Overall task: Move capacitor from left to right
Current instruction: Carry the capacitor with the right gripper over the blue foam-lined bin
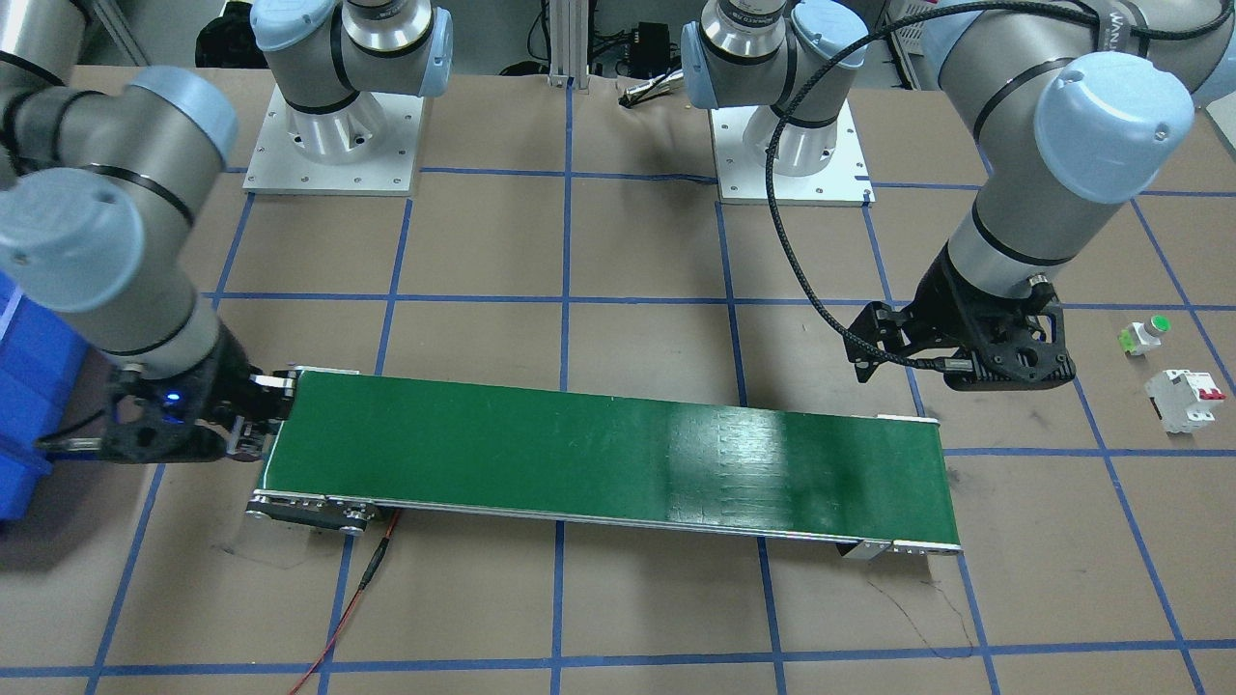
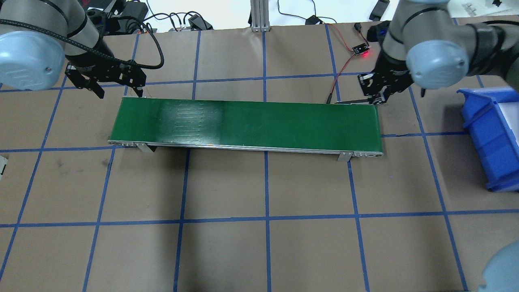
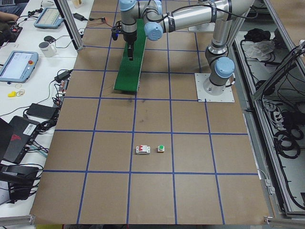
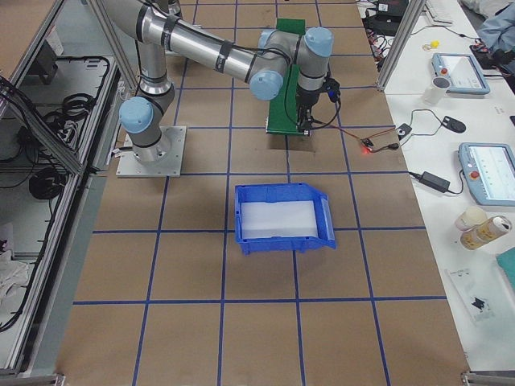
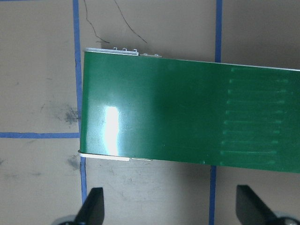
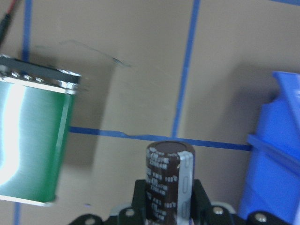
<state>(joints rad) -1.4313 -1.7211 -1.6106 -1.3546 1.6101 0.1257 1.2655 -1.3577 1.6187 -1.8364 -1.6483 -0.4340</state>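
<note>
The capacitor, a dark brown cylinder with a pale grey strip, stands upright between the fingers of my right gripper, which is shut on it. In the overhead view the right gripper hangs over the right end of the green conveyor belt, at its far corner. My left gripper is open and empty, above the belt's left end. Its two fingertips show wide apart in the left wrist view, with the belt ahead of them.
A blue bin stands on the table to the right of the belt, also seen in the right wrist view. A white breaker with red switches and a green-capped button lie on the table's left part. A red wire runs to the belt's right end.
</note>
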